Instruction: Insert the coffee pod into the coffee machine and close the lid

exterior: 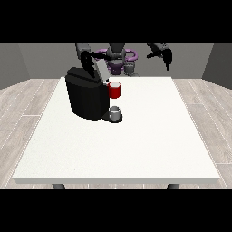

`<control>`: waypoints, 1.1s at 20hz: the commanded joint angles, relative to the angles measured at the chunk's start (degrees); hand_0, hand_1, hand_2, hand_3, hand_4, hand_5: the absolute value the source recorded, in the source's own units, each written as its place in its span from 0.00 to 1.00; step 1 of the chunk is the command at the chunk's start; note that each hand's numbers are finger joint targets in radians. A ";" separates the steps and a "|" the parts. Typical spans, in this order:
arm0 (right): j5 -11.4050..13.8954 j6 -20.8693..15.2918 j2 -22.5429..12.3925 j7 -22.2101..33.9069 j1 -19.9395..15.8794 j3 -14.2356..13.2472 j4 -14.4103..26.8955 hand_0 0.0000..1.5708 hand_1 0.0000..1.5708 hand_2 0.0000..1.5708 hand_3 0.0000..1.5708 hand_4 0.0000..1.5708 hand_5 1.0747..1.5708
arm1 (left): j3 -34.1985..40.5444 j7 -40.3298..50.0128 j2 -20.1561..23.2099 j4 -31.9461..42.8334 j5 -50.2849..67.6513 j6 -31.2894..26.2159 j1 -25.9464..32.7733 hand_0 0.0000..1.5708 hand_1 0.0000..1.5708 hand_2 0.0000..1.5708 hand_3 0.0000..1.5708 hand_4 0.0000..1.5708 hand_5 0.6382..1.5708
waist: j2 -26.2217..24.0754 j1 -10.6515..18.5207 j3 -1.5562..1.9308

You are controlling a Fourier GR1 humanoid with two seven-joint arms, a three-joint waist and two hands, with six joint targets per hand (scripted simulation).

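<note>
The black coffee machine (86, 97) stands on the left half of the white table (149, 136). Its grey lid (101, 70) is tilted up. A red thing at the machine (115, 90) sits at its front, under the lid. Below it a small grey thing (115, 111) rests on the machine's base; I cannot tell whether it is the pod. The hand at the view's left (91, 59) is just behind the top of the lid. The hand at the view's right (164, 53) hangs raised above the table's far edge with relaxed fingers, holding nothing.
The robot's torso (118, 59) is behind the table's far edge, to the right of the machine's body. The table's front edge (118, 180) lies far from both hands. Wooden floor surrounds the table.
</note>
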 commanded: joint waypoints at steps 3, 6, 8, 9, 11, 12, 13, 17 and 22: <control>1.62 1.07 -1.64 -2.46 -4.23 0.69 2.54 0.00 0.00 0.00 0.00 0.08 1.00 | -2.28 -0.41 -2.06 -1.54 -2.25 4.16 -0.17 0.00 0.00 0.00 0.00 0.22 1.00 | 4.06 0.18 0.03; 2.40 0.24 1.28 -1.40 -5.03 3.02 1.16 0.00 0.00 0.00 0.00 0.10 1.00 | 1.06 0.05 1.88 0.27 1.19 0.56 -0.62 0.00 0.00 0.00 0.00 0.23 1.00 | 2.95 -0.04 0.02; 3.74 1.78 -1.45 2.92 -8.80 4.10 0.59 0.00 0.00 0.00 0.00 0.08 1.00 | -0.56 -0.38 0.52 0.62 -0.90 2.19 -0.73 0.00 0.00 0.00 0.00 0.24 1.00 | 2.30 0.03 0.01; 4.57 -1.62 2.07 4.31 -8.89 5.11 0.83 0.00 0.00 0.00 0.00 0.03 1.00 | -2.93 0.92 -1.13 -0.09 -1.18 1.25 0.77 0.00 0.00 0.00 0.00 0.23 1.00 | 0.46 1.89 0.01; 4.15 -1.45 2.40 2.62 -8.77 4.85 0.00 0.00 0.00 0.00 0.00 0.07 1.00 | -1.01 -0.43 1.28 0.55 -0.36 0.46 -0.40 0.00 0.00 0.00 0.00 0.26 1.00 | 2.01 1.23 0.01; 3.84 0.76 -0.37 3.83 -10.69 4.30 -0.18 0.00 0.00 0.00 0.00 0.00 1.00 | -1.18 -0.91 0.69 1.45 -0.19 0.46 0.07 0.00 0.00 0.00 0.00 0.25 1.00 | 2.77 1.00 0.01; 4.76 -1.53 1.08 2.30 -11.57 4.55 0.24 0.00 0.00 0.00 0.00 0.00 1.00 | -1.23 0.61 0.09 -0.03 -0.38 1.92 -3.01 0.00 0.00 0.00 0.00 0.23 1.00 | 4.27 2.55 0.02; 5.59 -1.45 0.91 2.00 -10.52 5.26 -0.22 0.00 0.00 0.00 0.00 0.00 1.00 | -3.20 -0.31 -0.34 -0.94 -1.26 1.04 -1.29 0.00 0.00 0.00 0.00 0.24 1.00 | 4.72 4.77 0.04; 9.41 -3.66 1.35 7.10 -14.72 8.40 -2.08 0.00 0.00 0.00 0.00 0.05 1.00 | -4.11 0.69 -0.36 0.13 -1.15 0.03 -4.39 0.00 0.00 0.00 0.00 0.23 1.00 | 4.61 7.58 -0.02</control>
